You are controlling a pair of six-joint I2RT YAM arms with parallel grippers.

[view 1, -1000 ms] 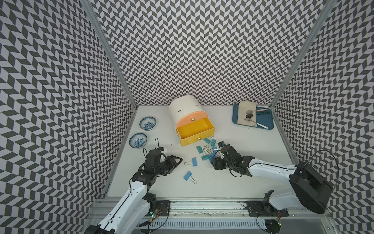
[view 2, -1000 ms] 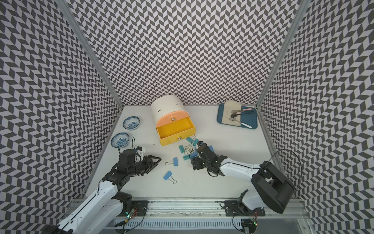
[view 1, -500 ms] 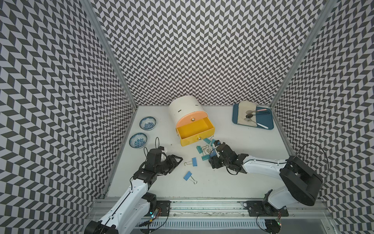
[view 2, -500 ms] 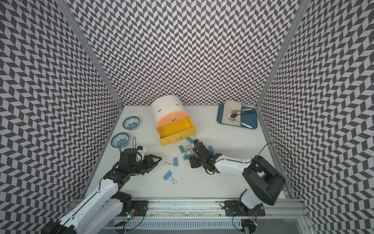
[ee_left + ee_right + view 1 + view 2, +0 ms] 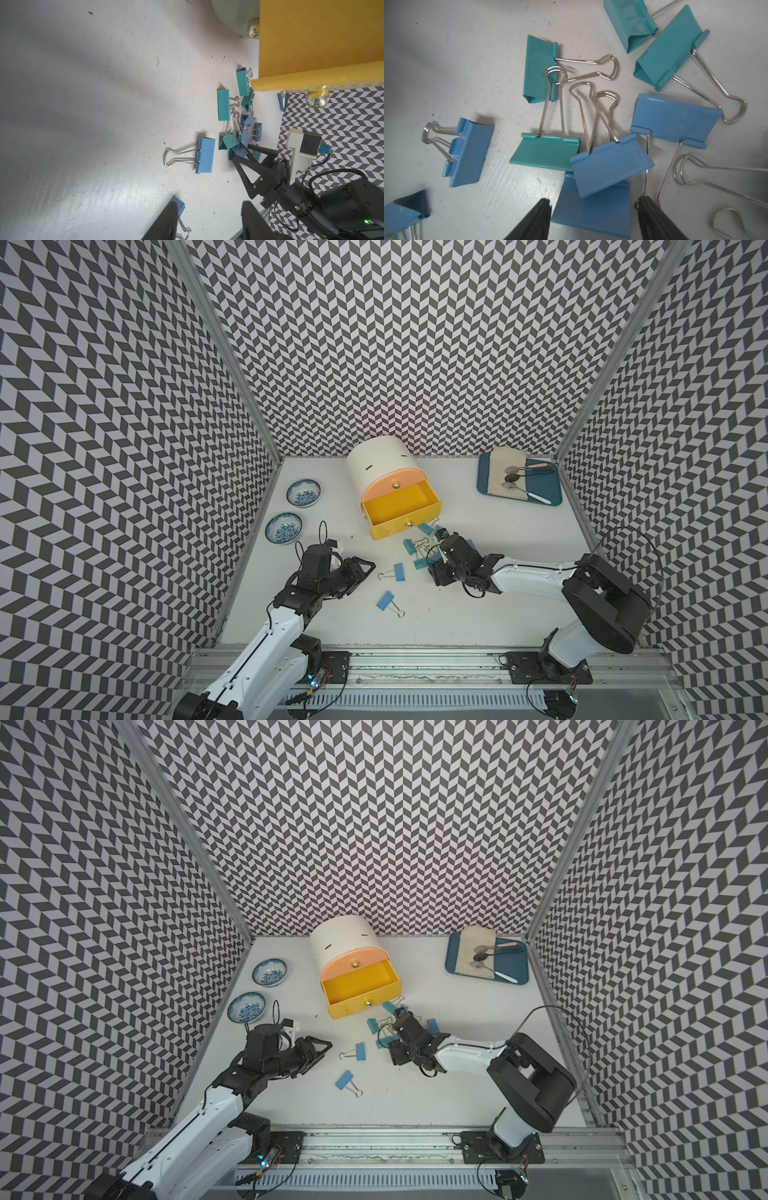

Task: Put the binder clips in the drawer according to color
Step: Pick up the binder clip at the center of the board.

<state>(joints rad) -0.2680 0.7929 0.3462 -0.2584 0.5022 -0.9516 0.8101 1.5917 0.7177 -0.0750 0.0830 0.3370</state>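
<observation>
The cream drawer cabinet [image 5: 374, 460] stands at the back with its yellow drawer [image 5: 399, 526] pulled out. Blue and teal binder clips [image 5: 409, 545] lie in a heap in front of it. Two more blue clips lie apart, one [image 5: 399, 571] near the heap and one [image 5: 385, 599] nearer the front. My right gripper [image 5: 593, 204] is low over the heap. It is open, with its fingers on either side of a blue clip [image 5: 591, 209] and a small gap on each side. My left gripper [image 5: 207, 209] is open and empty, beside a lone blue clip [image 5: 178, 204].
Two blue-patterned bowls [image 5: 304, 493] [image 5: 283, 527] sit by the left wall. A blue tray [image 5: 548, 483] with a cloth and spoons lies at the back right. Patterned walls close in three sides.
My right arm has reached lower over the heap, and its jaws have narrowed a little around the blue clip. The left arm has not moved.
</observation>
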